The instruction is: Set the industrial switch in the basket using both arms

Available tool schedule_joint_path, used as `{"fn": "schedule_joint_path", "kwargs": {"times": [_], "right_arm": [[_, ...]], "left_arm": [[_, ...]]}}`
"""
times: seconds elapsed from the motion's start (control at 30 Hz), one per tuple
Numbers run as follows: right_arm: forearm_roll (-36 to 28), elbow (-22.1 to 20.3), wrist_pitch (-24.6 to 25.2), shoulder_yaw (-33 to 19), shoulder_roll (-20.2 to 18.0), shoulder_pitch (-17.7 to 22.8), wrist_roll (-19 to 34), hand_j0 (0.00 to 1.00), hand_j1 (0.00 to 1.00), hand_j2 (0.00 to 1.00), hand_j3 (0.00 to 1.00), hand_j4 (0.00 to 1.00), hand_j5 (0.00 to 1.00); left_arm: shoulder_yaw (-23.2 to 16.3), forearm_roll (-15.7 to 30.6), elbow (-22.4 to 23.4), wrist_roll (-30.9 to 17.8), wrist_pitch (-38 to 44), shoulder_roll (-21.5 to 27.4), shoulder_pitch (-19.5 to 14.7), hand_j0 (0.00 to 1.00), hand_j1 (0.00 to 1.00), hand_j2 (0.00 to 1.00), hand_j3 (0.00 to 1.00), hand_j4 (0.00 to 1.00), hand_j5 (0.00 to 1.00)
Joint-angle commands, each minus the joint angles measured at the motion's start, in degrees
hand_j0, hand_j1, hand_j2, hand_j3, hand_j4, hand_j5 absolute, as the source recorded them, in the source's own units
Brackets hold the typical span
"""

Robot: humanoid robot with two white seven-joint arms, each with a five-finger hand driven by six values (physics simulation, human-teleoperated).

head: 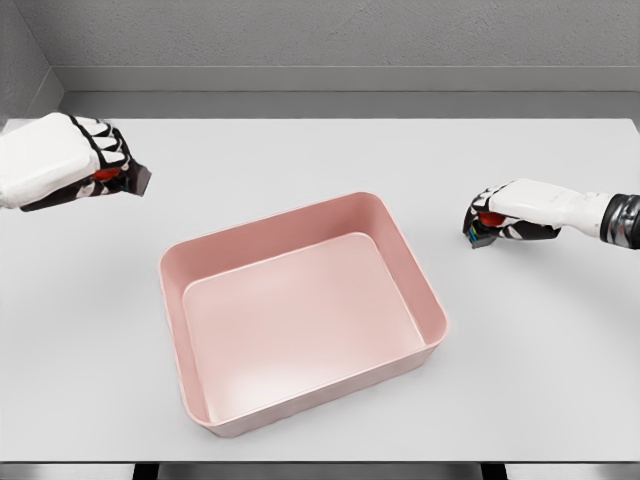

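Left hand point(95, 165): closed around a dark switch point(128, 178) with red part.
Right hand point(505, 212): closed around second switch point(481, 229), dark, red button.
Basket point(410, 265): pink, on bench point(320, 150).

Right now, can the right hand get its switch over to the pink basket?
Probably yes. The right hand holds a switch beside the basket, with only bare table between them.

Two white robot arms with five-finger hands

The left hand point(95, 160) and right hand point(505, 213) have white shells, black finger joints; the right wrist shows a grey-and-black ribbed band.
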Motion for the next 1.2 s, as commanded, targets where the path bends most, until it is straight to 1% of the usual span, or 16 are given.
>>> {"fn": "schedule_joint_path", "kwargs": {"times": [0.0, 0.17, 0.23, 0.33, 0.43, 0.53, 0.6, 0.63, 0.73, 0.83, 0.87, 0.9, 0.97, 1.03, 1.1, 1.17], "right_arm": [[-0.07, 0.04, 0.08, 0.0, -0.01, 0.0, 0.04, 0.48, 0.48, 0.48, 0.48, 0.48, 0.48], [-0.33, -0.05, 0.08, -0.35, -0.19, -0.53, 0.04, 0.48, 0.48, 0.48, 0.48, 0.48, 0.48], [-0.42, -0.14, 0.08, -0.88, -0.19, -0.62, 0.04, 0.48, 0.48, 0.48, 0.48, 0.48, 0.48], [-0.51, -0.58, 0.08, -1.14, -0.36, -1.32, 0.04, 0.48, 0.48, 0.48, 0.48, 0.48, 0.48], [-0.51, -0.58, 0.08, -1.23, -0.36, -1.67, 0.04, 0.48, 0.48, 0.48, 0.48, 0.48, 0.48], [-0.59, -1.28, 0.08, -1.23, -0.27, -2.46, 0.04, 0.48, 0.48, 0.48, 0.48, 0.48, 0.48], [-0.59, -1.63, 0.08, -1.23, -0.27, -2.9, 0.04, 0.48, 0.48, 0.48, 0.48, 0.48, 0.48], [-0.68, -1.72, 0.08, -1.23, -0.27, -2.99, 0.04, 0.48, 0.48, 0.48, 0.48, 0.48, 0.48], [-1.21, -3.21, 0.08, -1.23, -0.01, -3.34, 0.04, 0.48, 0.48, 0.48, 0.48, 0.48, 0.48], [-2.0, -5.06, 0.08, -1.23, -0.1, -3.78, 0.04, 0.48, 0.48, 0.48, 0.48, 0.48, 0.48], [-2.09, -5.5, 0.08, -1.23, -0.1, -3.78, 0.04, 0.48, 0.48, 0.48, 0.48, 0.48, 0.48], [-2.09, -6.11, 0.08, -1.23, -0.1, -3.78, 0.04, 0.48, 0.48, 0.48, 0.48, 0.48, 0.48], [-2.09, -6.99, 0.08, -1.23, -0.1, -3.78, 0.04, 0.48, 0.48, 0.48, 0.48, 0.48, 0.48], [-4.46, -8.22, 0.08, -1.23, -0.89, -3.87, 0.04, 0.48, 0.48, 0.48, 0.48, 0.48, 0.48], [-6.22, -9.98, 0.08, -1.23, -2.03, -3.87, 0.04, 0.48, 0.48, 0.48, 0.48, 0.48, 0.48], [-6.92, -11.21, 0.08, -1.23, -2.38, -3.87, 0.04, 0.48, 0.48, 0.48, 0.48, 0.48, 0.48]], "left_arm": [[-1.61, 0.6, 0.0, 0.08, 0.17, -1.8, 0.0, 0.35, 0.35, 0.35, 0.35, 0.35, 0.35], [-1.61, 0.6, 0.0, 0.08, 0.17, -2.77, -0.44, 0.35, 0.35, 0.35, 0.35, 0.35, 0.35], [-1.61, 0.6, 0.0, 0.08, 0.17, -4.26, -0.44, 0.35, 0.35, 0.35, 0.35, 0.35, 0.35], [-4.86, 0.6, 0.0, -0.01, 0.17, -5.58, -0.97, 0.35, 0.35, 0.35, 0.35, 0.35, 0.35], [-6.71, 0.6, -0.09, -0.18, 0.17, -6.72, -2.02, 0.35, 0.35, 0.35, 0.35, 0.35, 0.35], [-7.41, 0.6, -0.09, -0.09, 0.17, -8.83, -2.9, 0.35, 0.35, 0.35, 0.35, 0.35, 0.35], [-9.87, 0.6, -0.09, -0.27, 0.17, -9.01, -4.66, 0.35, 0.35, 0.35, 0.35, 0.35, 0.35], [-9.96, 0.6, -0.09, -0.27, 0.17, -9.36, -4.75, 0.35, 0.35, 0.35, 0.35, 0.35, 0.35], [-10.31, 0.6, -0.09, -0.27, 0.17, -11.56, -4.92, 0.35, 0.35, 0.35, 0.35, 0.35, 0.35], [-11.89, 0.69, -0.18, 0.08, 0.17, -11.56, -4.75, 0.35, 0.35, 0.35, 0.35, 0.35, 0.35], [-11.98, 0.69, -0.18, 0.08, 0.17, -11.64, -5.27, 0.35, 0.35, 0.35, 0.35, 0.35, 0.35], [-12.07, 0.77, -0.18, 0.08, 0.17, -11.82, -7.12, 0.35, 0.35, 0.35, 0.35, 0.35, 0.35], [-13.74, 0.78, -0.18, -0.01, 0.17, -13.23, -9.23, 0.35, 0.35, 0.35, 0.35, 0.35, 0.35], [-14.18, 0.78, -0.18, -0.18, 0.17, -14.11, -9.75, 0.35, 0.35, 0.35, 0.35, 0.35, 0.35], [-16.64, 0.78, -0.18, -0.44, 0.17, -14.11, -10.37, 0.37, 0.37, 0.37, 0.37, 0.37, 0.37], [-18.49, 0.78, -0.18, -1.32, 0.17, -14.28, -9.76, 0.39, 0.39, 0.39, 0.39, 0.39, 0.39]]}}
